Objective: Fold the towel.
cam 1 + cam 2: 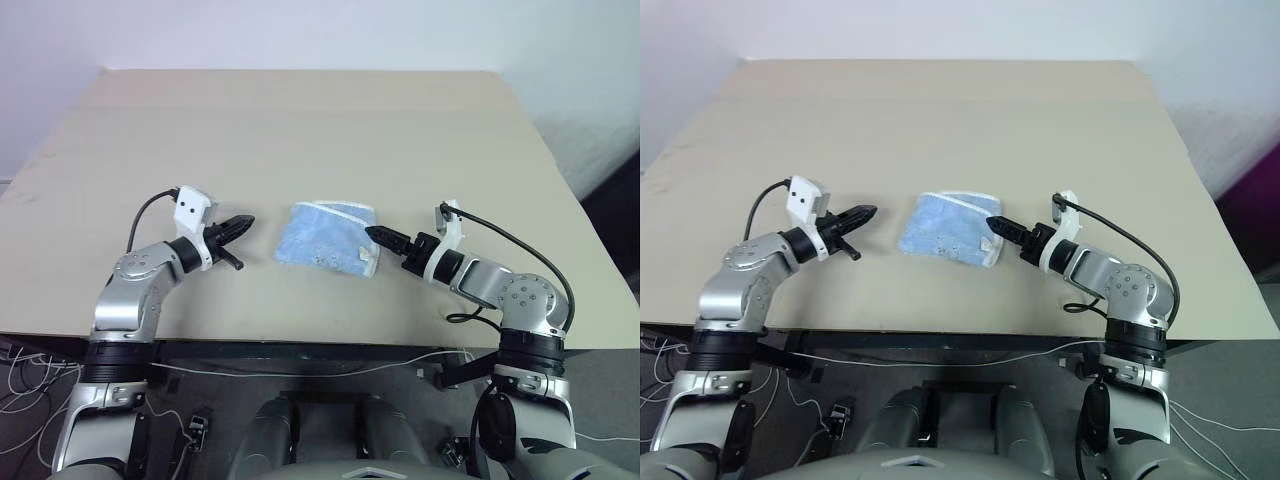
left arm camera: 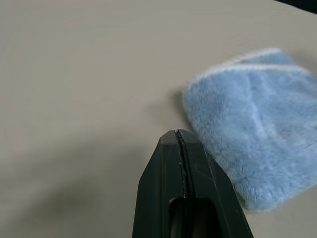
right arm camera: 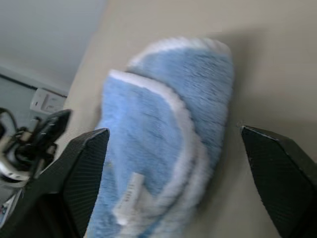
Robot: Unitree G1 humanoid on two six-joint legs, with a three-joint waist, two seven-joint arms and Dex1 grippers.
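Folded into a small bundle, the towel [image 1: 328,238] lies mid-table [image 1: 300,120], between both grippers. Left gripper [image 1: 240,226] clenched and holding nothing, just beside the towel's edge but apart from it. Right gripper [image 3: 173,163] spread wide, fingers [image 3: 81,163] either side of the towel's end, seemingly not touching. Small white tag [image 3: 130,196] at the near corner. Pale wall [image 1: 300,30] behind; cables [image 1: 20,375] below the table edge.
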